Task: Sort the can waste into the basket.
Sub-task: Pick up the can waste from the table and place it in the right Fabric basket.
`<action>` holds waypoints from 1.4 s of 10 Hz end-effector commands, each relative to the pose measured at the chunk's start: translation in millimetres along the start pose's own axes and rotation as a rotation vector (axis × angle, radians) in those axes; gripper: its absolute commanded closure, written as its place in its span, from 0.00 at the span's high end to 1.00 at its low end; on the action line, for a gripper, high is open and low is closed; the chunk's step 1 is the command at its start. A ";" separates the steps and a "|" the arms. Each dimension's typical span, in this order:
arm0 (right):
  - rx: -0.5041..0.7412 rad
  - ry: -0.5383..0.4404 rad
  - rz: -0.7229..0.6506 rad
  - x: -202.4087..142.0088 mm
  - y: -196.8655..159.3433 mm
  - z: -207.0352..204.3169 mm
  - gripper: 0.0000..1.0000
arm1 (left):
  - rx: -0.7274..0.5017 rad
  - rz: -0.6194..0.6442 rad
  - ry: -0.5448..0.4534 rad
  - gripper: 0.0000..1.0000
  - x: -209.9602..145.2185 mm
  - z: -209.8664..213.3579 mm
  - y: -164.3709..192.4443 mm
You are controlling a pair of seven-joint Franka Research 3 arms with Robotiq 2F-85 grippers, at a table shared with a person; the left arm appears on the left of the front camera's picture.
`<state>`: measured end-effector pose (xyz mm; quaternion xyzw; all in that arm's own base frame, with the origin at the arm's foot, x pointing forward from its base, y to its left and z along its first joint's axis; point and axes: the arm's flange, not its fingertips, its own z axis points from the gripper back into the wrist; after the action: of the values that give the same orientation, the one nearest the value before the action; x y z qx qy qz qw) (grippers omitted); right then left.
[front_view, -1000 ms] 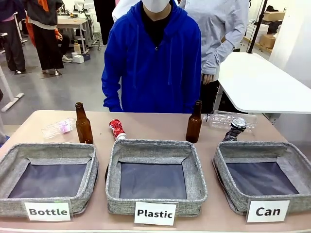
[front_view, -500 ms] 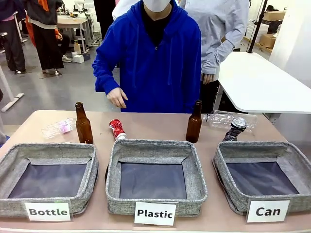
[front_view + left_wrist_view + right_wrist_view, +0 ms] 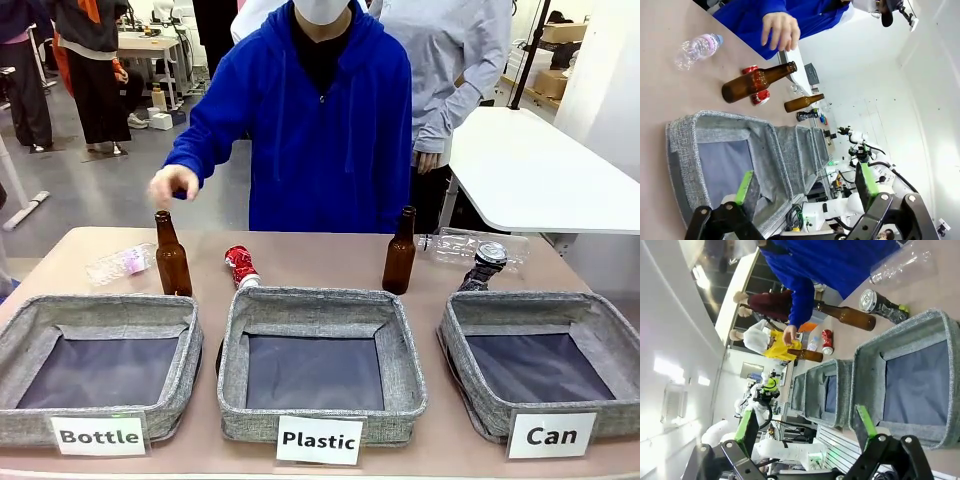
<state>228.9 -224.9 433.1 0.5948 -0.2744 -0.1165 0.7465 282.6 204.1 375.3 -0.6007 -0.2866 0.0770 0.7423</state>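
Note:
The grey "Can" basket [image 3: 539,363] stands at the front right, with nothing in it; in the right wrist view it [image 3: 864,385] is the nearest of three. A dark crushed can [image 3: 487,264] lies just behind it, also seen as the dark can [image 3: 882,305]. A red crushed can [image 3: 240,266] lies behind the middle basket, and the left wrist view has this red can [image 3: 759,96] partly behind a brown bottle. My left gripper [image 3: 806,184] is open short of the "Bottle" basket [image 3: 715,131]. My right gripper [image 3: 806,425] is open, with nothing between its fingers.
Baskets labelled "Bottle" [image 3: 98,366] and "Plastic" [image 3: 320,360] stand left and middle. Two brown glass bottles [image 3: 171,254] [image 3: 400,251] stand upright behind them. Clear plastic bottles [image 3: 120,263] [image 3: 470,243] lie at the far edge. The person's hand [image 3: 172,186] hovers over the left brown bottle.
The person's hand has risen from the side and reached out to the picture's left, now above the left brown bottle. Cans, baskets and bottles have not moved.

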 end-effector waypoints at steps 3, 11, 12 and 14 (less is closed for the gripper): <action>-0.238 0.258 0.317 44.9 8.5 -49.1 1.00 | -0.016 -0.025 -0.002 1.00 -0.5 0.5 0.5; -0.239 0.535 0.855 82.3 20.1 -145.8 1.00 | -0.016 -0.025 -0.002 1.00 -0.5 0.5 0.5; -0.233 0.575 0.873 77.0 21.9 -147.7 1.00 | -0.016 -0.025 -0.002 1.00 -0.5 0.5 0.5; -0.116 0.682 0.987 103.7 2.3 -168.6 1.00 | -0.016 -0.025 -0.002 1.00 -0.5 0.5 0.5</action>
<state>380.2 -130.4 447.1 0.3521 -0.2590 0.3782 0.8161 282.3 203.6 374.6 -0.5998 -0.2851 0.0747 0.7438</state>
